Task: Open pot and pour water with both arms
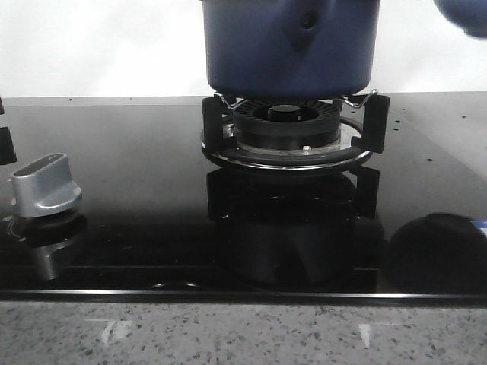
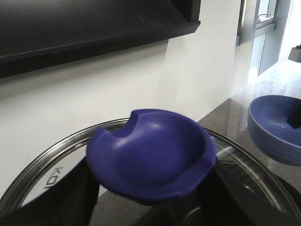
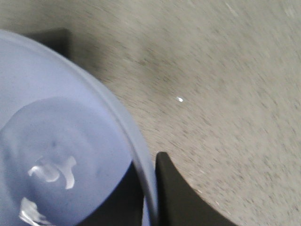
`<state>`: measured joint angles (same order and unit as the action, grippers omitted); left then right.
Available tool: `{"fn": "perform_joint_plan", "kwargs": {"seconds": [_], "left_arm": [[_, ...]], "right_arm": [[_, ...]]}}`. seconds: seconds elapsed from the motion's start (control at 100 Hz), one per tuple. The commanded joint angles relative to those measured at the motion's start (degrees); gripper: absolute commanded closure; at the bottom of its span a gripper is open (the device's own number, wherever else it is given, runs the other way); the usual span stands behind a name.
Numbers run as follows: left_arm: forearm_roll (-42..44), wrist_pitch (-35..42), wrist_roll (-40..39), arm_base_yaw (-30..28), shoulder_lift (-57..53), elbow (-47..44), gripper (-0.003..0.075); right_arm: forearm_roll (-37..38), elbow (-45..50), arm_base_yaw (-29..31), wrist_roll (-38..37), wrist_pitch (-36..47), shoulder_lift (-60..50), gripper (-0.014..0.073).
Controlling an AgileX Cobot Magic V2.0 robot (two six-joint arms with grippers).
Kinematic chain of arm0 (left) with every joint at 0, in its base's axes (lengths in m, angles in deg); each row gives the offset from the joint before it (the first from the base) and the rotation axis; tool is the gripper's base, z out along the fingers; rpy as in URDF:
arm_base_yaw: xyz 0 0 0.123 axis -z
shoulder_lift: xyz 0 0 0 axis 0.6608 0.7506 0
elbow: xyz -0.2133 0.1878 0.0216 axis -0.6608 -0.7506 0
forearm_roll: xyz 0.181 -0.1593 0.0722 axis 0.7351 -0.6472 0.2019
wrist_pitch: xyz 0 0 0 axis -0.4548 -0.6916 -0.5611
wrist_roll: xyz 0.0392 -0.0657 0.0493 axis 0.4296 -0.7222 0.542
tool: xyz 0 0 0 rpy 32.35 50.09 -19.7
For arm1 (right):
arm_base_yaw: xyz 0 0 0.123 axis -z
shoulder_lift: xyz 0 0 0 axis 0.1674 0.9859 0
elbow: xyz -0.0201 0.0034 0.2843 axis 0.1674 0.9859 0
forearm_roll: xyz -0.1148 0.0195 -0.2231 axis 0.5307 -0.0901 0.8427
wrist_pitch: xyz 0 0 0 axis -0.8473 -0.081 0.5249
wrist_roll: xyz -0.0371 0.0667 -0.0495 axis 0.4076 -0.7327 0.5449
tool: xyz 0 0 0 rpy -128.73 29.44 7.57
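The dark blue pot (image 1: 289, 46) stands on the burner's trivet, its tab handle (image 1: 306, 23) facing me; its top is cut off by the front view. My left gripper (image 2: 150, 190) is shut on the blue knob (image 2: 150, 150) of a glass lid (image 2: 42, 165), one dark finger on each side of it. The pot does not show under the lid in that view. My right gripper (image 3: 151, 188) is shut on the rim of a lighter blue bowl (image 3: 61, 155) with water glinting inside. That bowl also shows as a blue edge (image 1: 466, 15) and beside the lid (image 2: 275, 127).
A black burner with a metal trivet (image 1: 285, 141) sits on the glossy black hob. A silver stove knob (image 1: 46, 186) stands at the left. A speckled stone counter edge (image 1: 243, 334) runs along the front. White wall lies behind.
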<state>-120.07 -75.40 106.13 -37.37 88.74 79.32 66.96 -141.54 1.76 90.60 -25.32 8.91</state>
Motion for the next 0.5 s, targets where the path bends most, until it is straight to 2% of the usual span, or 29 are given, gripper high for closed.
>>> {"fn": "perform_joint_plan", "kwargs": {"seconds": [0.0,0.26,0.49], "left_arm": [[-5.1,0.4,-0.5,-0.9,-2.7,1.9,0.0457],[-5.1,0.4,-0.5,-2.3,-2.7,1.9,0.0457],[-5.1,1.5,-0.5,-2.3,-2.7,1.9,0.0457]], "right_arm": [[-1.1,-6.3,-1.7,0.2,-0.1,-0.5,0.0647],[-1.5,-17.8,-9.4,0.2,-0.2,4.6,0.0647],[-1.6,-21.5,-16.9,1.1,7.2,7.9,0.0647]]}}
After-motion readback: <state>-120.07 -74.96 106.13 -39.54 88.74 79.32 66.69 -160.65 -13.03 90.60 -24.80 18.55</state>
